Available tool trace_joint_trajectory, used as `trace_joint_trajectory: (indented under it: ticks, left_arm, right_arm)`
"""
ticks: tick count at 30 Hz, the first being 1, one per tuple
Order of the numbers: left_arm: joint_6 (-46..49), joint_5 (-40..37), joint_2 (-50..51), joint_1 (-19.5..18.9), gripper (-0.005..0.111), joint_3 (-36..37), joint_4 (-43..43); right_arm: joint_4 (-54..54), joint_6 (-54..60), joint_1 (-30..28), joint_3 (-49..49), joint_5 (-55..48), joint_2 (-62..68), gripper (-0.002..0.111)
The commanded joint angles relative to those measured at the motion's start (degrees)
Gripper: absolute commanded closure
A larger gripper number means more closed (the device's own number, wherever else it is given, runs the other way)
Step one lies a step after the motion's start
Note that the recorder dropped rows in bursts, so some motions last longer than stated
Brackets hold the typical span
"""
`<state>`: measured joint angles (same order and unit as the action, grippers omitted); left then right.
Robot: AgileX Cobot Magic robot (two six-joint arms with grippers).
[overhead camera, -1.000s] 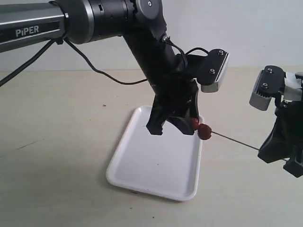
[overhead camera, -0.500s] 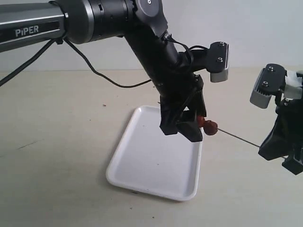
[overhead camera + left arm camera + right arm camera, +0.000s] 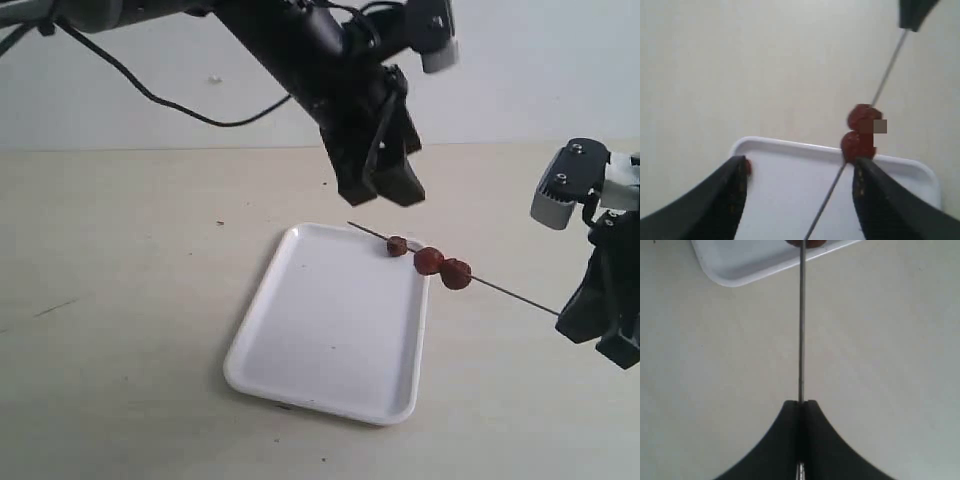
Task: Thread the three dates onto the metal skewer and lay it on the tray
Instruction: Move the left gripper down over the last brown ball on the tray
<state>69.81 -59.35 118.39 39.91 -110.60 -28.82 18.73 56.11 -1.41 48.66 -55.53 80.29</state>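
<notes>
The right arm's black gripper has its jaws pressed tight together on one end of the thin, straight, dark grey metal skewer, which runs from it slantwise toward the far right corner of the flat white rectangular tray. Two of the three small, wrinkled, reddish-brown dates are threaded on the rod in a row, close to one another, about midway between the gripper and the rod's free end and right over the tray's rim. From here I cannot tell whether they rest on the rim or hang just above it. The left arm's black gripper hangs above them with its jaws spread wide, holding nothing and well apart from both the dates and the skewer.
</notes>
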Motion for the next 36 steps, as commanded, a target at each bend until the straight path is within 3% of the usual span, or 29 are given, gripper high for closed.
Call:
trace_joint_trajectory:
  ticks: [1,5,13,16,20,26,28,31,36]
  left_arm:
    - [-8.2,5.3,-2.9,-3.6,0.046,0.0,-0.3]
    - [-22.1,5.8,-3.3,-7.4,0.046,0.0,1.0]
    - [-53.1,-0.3,-0.3,-10.6,0.047,0.0,13.7]
    - [-62.3,-4.9,1.7,-10.8,0.055,0.0,16.4]
    - [-62.4,-7.8,4.6,-11.0,0.067,0.0,15.2]
    - [-59.4,-6.2,8.3,-9.3,0.055,0.0,5.1]
    - [-59.1,-5.4,9.8,-8.4,0.054,-0.6,5.4]
    - [-50.5,-5.4,11.4,-7.2,0.054,-2.7,6.2]
    - [-39.1,-2.5,11.7,-3.9,0.054,-7.1,16.8]
  right_arm:
    - [-0.9,-6.4,-0.3,0.4,-0.7,-0.2,0.108]
    - [-3.2,-13.7,-2.3,0.3,-1.7,-1.3,0.108]
    - [-8.2,-21.3,-6.0,0.3,-1.3,-4.0,0.108]
    - [-8.1,-22.0,-6.0,0.3,-1.3,-4.0,0.108]
    - [-8.3,-23.2,-6.0,0.3,-1.2,-4.0,0.108]
    - [-9.0,-25.7,-6.0,0.3,1.1,-4.0,0.108]
    - [-10.6,-28.1,-6.0,0.3,1.2,-4.0,0.108]
    - [-12.6,-30.5,-6.0,0.3,0.8,-4.0,0.108]
    - [-13.3,-32.3,-6.0,0.3,-1.1,-3.3,0.108]
